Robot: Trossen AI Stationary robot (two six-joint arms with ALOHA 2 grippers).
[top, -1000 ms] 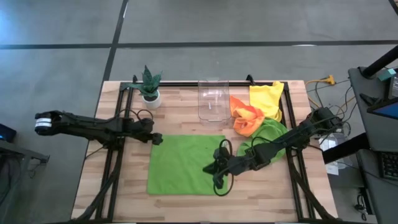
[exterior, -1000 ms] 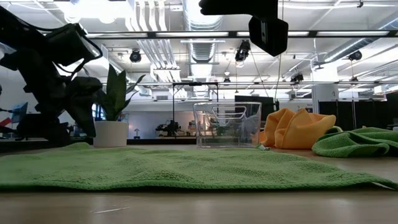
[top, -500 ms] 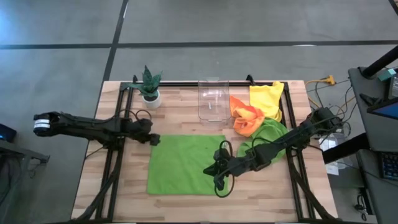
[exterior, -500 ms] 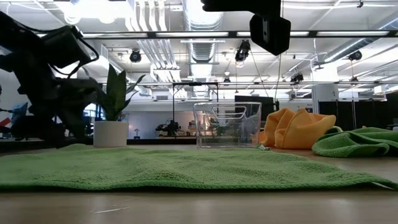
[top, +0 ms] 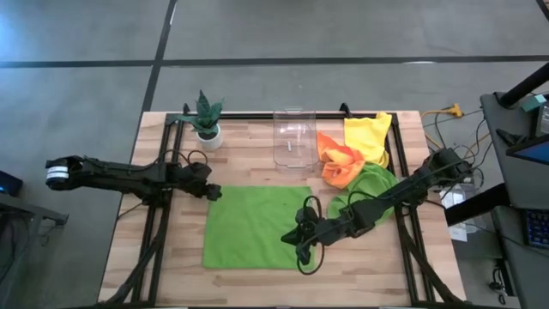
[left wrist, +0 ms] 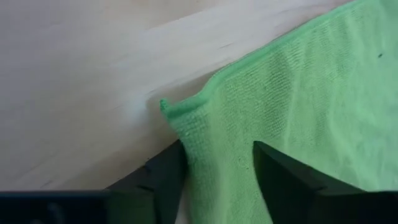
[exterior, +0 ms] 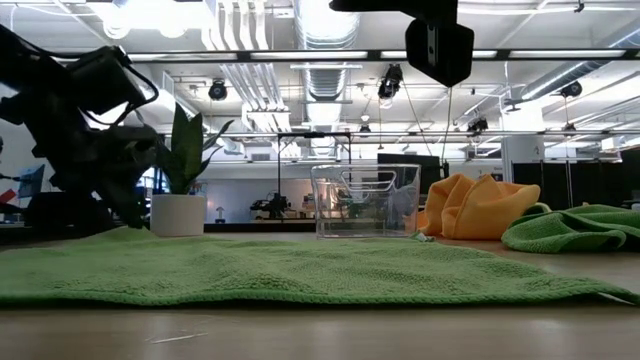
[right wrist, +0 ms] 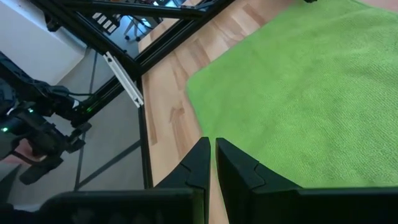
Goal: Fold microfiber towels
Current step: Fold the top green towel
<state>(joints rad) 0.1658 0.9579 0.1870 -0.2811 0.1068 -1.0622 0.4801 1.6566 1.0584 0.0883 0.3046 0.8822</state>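
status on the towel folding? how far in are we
Early. Done: one lime green towel lies spread flat on the table, unfolded. In hand: the left end effector straddles its corner, fingers either side; the right end effector is shut over its right side. Left: that fold, plus the crumpled green towel, orange towel and yellow towel.

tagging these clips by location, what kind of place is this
Most likely a robotics lab or open industrial workspace: exposed ceiling ducts and strip lights run overhead, a wooden table sits in a black metal frame on a concrete floor, and more equipment stands in the room behind.
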